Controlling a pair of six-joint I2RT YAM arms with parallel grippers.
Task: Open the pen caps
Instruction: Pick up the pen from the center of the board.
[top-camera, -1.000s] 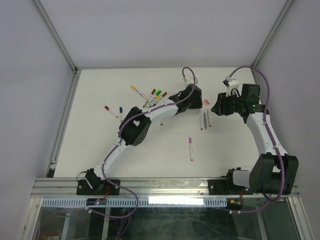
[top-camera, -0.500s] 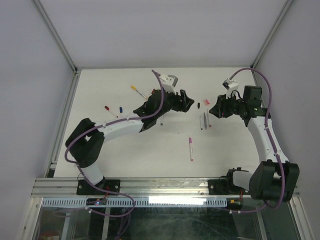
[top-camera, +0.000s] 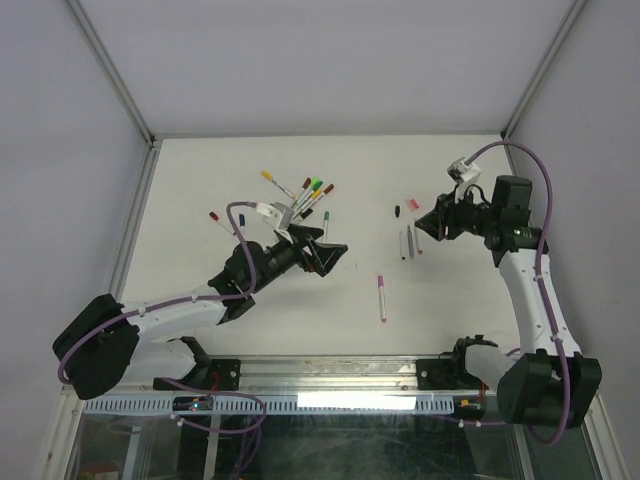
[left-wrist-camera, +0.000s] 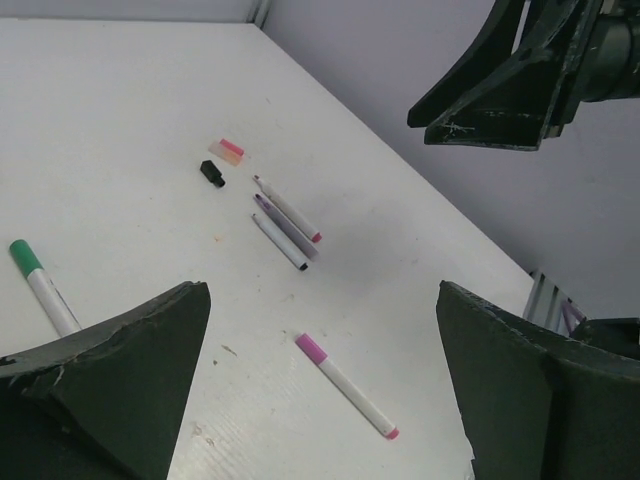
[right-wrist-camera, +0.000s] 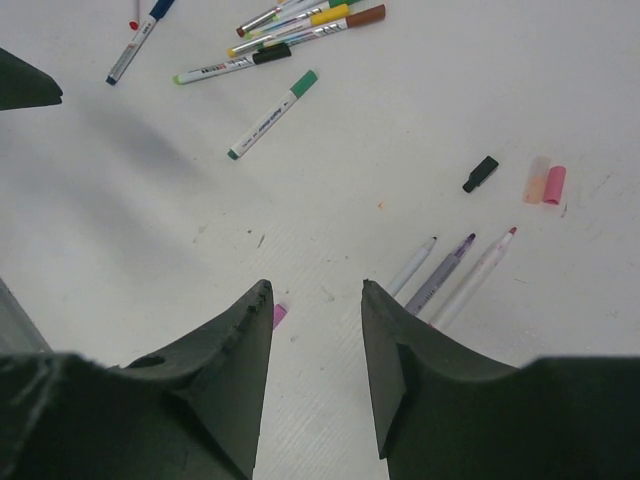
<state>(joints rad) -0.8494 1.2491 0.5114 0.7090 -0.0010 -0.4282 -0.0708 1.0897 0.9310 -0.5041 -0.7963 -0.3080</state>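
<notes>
Near uncapped pens: black cap, pink cap loose; left fingers wide, right fingers ajar, empty.

I stand in a robotics lab, inside a walled test cell, nothing like a home or a shop. My left arm and my right arm are bolted to an aluminium rail at the near edge of a plain white table. Blank grey panels wall the table on three sides, set in aluminium posts. Purple cables run along my links, and a slotted cable duct lies below the rail. My wrist cameras see the same white surface, and the left one also sees grey wall.
</notes>
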